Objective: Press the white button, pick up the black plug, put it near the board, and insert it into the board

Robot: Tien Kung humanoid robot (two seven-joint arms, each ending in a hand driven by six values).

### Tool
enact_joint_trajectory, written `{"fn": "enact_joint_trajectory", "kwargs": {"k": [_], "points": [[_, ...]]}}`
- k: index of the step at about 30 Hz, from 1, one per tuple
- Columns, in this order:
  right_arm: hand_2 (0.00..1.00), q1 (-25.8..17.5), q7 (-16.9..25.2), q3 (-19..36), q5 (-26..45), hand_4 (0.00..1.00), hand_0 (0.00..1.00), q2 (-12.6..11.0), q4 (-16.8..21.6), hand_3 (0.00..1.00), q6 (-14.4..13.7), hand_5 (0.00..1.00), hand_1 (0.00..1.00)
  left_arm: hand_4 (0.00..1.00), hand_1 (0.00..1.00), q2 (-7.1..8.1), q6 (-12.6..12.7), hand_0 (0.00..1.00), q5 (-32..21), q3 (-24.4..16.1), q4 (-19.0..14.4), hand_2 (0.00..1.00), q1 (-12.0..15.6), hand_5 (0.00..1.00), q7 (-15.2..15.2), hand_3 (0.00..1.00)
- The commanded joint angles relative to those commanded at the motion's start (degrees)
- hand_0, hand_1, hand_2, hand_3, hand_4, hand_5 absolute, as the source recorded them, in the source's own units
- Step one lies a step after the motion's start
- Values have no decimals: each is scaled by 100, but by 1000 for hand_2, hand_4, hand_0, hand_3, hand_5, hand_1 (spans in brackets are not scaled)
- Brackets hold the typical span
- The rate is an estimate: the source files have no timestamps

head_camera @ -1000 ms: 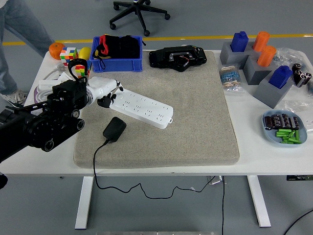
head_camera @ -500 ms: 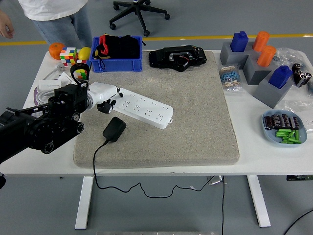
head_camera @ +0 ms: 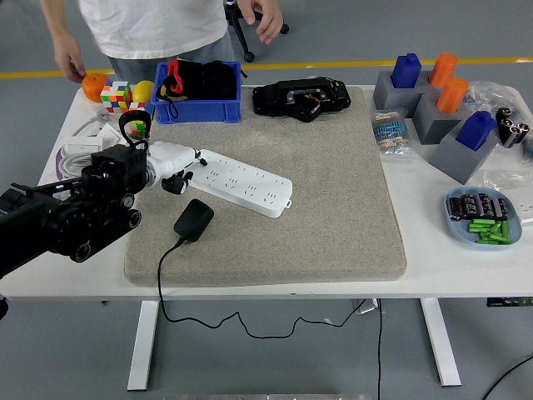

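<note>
A white power strip (head_camera: 243, 179) lies slantwise on the grey mat (head_camera: 333, 192), its left end under my left hand (head_camera: 173, 165). The hand is white, on a black arm (head_camera: 67, 218) that comes in from the left edge. It sits at the strip's left end, where the button is hidden beneath it. The black plug (head_camera: 193, 220) lies flat on the mat just below the strip, a little below and right of the hand. Its cable (head_camera: 164, 275) runs off the table's near edge. My right arm does not show.
A person stands at the far side, one hand (head_camera: 71, 68) near an orange (head_camera: 95, 84). A blue bin (head_camera: 200, 90), a colour cube (head_camera: 117, 95) and a black device (head_camera: 302, 98) line the back. Grey blocks (head_camera: 437, 108) and a tray of parts (head_camera: 485, 218) sit at the right.
My left hand has drawn slightly left along the strip's end. The person has walked from the far left to the left part of the table's far side.
</note>
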Motion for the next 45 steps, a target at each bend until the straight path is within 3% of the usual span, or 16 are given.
{"fn": "enact_joint_trajectory", "kwargs": {"k": [7, 8, 13, 14, 19, 20, 25, 26, 34, 43, 44, 45], "points": [[656, -64, 2, 59, -16, 716, 709, 31, 4, 596, -1, 385, 650, 148, 316, 256, 0, 339, 277, -1032, -979, 234, 383, 2, 170, 798], [657, -72, 4, 66, -18, 716, 709, 38, 4, 596, -2, 384, 650, 399, 326, 290, -2, 334, 298, -1233, -1160, 268, 487, 2, 220, 788], [657, -101, 5, 107, -36, 716, 709, 72, 9, 596, 1, 384, 650, 399, 326, 489, 119, 334, 357, -1971, -1969, 268, 1023, 2, 416, 788], [657, -107, 7, 116, -40, 716, 709, 78, 9, 596, 0, 385, 650, 773, 343, 537, 169, 327, 360, -2099, -2159, 325, 1159, 28, 454, 793], [657, -125, 8, 154, -55, 716, 709, 94, 9, 596, 1, 385, 650, 773, 343, 700, 378, 327, 419, -2504, -2951, 325, 1834, 28, 571, 793], [655, -125, 5, 155, -59, 717, 709, 94, 9, 596, 3, 385, 649, 998, 797, 709, 400, 652, 426, -2529, -3020, 812, 1909, 613, 576, 887], [655, -152, 20, 184, -69, 717, 709, 109, 28, 596, -11, 385, 649, 998, 797, 751, 698, 652, 615, -2720, -3483, 812, 2571, 613, 624, 887], [656, -163, 22, 181, -73, 716, 709, 114, 32, 593, -9, 385, 648, 998, 869, 737, 759, 785, 693, -2762, -3560, 854, 2710, 702, 643, 910], [656, -215, 29, 170, -78, 716, 709, 133, 30, 594, -10, 385, 648, 998, 873, 558, 1088, 800, 1015, -2942, -3632, 860, 3336, 717, 655, 913], [655, -199, 41, 174, -85, 716, 708, 142, 52, 592, -19, 383, 649, 998, 854, 410, 1462, 795, 1406, -2999, -3273, 826, 3503, 731, 644, 900], [654, -201, 41, 170, -83, 715, 709, 142, 49, 592, -18, 381, 647, 998, 769, 397, 1499, 701, 1454, -2992, -3238, 751, 3507, 699, 646, 871], [654, -203, 41, 166, -81, 715, 709, 143, 46, 592, -18, 381, 647, 998, 769, 385, 1536, 701, 1497, -2983, -3206, 751, 3509, 699, 645, 871]]}}
